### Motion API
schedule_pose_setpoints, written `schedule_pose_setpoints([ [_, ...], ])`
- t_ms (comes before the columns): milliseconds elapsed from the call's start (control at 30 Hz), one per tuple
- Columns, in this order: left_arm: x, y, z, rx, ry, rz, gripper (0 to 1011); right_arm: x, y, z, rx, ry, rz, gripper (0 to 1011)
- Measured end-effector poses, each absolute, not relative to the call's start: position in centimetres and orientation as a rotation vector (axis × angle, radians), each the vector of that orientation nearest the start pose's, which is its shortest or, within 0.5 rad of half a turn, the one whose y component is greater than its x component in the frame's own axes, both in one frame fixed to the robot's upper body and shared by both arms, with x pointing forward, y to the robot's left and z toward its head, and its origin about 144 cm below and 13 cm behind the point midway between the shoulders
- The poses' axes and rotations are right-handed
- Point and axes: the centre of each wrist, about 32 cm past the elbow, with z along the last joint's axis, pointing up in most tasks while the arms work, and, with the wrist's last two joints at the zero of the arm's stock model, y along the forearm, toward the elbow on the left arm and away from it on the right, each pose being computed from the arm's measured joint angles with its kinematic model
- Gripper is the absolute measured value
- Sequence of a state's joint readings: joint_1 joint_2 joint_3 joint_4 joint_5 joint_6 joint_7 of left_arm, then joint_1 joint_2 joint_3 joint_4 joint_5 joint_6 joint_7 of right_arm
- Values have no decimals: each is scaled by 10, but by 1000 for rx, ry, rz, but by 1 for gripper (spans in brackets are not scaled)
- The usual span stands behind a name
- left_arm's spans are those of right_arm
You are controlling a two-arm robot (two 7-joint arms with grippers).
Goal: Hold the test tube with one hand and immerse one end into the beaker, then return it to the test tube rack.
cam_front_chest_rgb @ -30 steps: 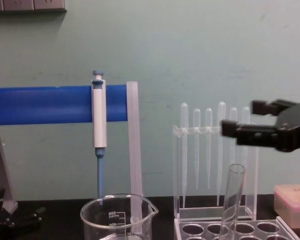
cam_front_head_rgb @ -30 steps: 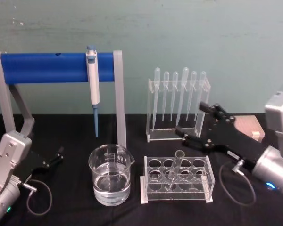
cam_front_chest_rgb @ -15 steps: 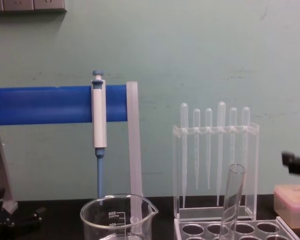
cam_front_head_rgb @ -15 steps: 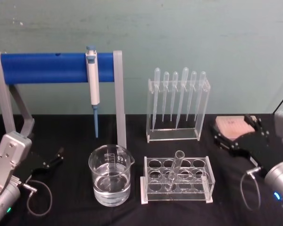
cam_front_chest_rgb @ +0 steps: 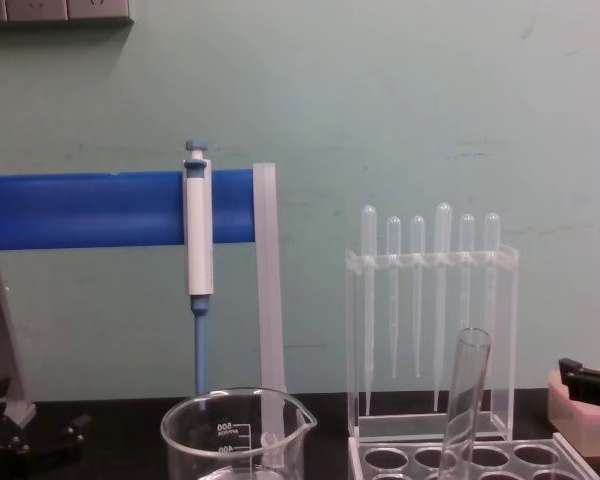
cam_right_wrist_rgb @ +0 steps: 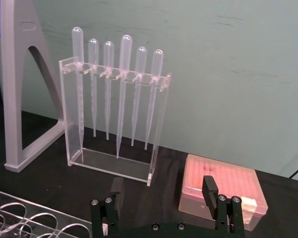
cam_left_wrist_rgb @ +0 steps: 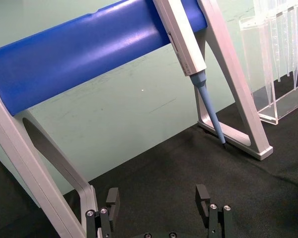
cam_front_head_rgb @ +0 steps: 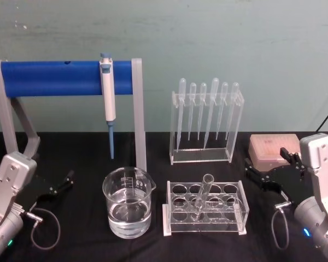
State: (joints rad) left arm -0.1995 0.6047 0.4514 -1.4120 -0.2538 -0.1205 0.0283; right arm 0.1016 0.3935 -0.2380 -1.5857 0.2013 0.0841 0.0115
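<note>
The clear test tube (cam_front_head_rgb: 203, 195) leans in a hole of the clear tube rack (cam_front_head_rgb: 229, 217), its open top up; the chest view shows the test tube (cam_front_chest_rgb: 464, 400) from the side. The beaker (cam_front_head_rgb: 128, 203), holding some clear liquid, stands left of the rack, and its rim and spout show in the chest view of the beaker (cam_front_chest_rgb: 236, 434). My right gripper (cam_front_head_rgb: 270, 166) sits low at the right, apart from the tube, open and empty; the right gripper (cam_right_wrist_rgb: 161, 191) faces the pipette stand. My left gripper (cam_front_head_rgb: 61, 184) rests open at the far left, also seen as the left gripper (cam_left_wrist_rgb: 157, 196).
A grey stand with a blue bar (cam_front_head_rgb: 54, 78) carries a blue-and-white pipettor (cam_front_head_rgb: 107, 87) behind the beaker. A clear stand of plastic pipettes (cam_front_head_rgb: 206, 117) is behind the rack. A pink tip box (cam_front_head_rgb: 270, 146) lies just behind my right gripper.
My right gripper has drawn back from above the tube rack, moving right and down to a place above the table beside the pink box. The test tube, the beaker and my left arm have stayed put.
</note>
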Motion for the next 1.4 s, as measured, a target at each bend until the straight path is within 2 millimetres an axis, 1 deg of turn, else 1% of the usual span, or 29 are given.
schedule_pose_setpoints([
  [1400,489,310,1140,304,-285,1248,1000,480,-268,1172,-194,-128,-1333,1003],
])
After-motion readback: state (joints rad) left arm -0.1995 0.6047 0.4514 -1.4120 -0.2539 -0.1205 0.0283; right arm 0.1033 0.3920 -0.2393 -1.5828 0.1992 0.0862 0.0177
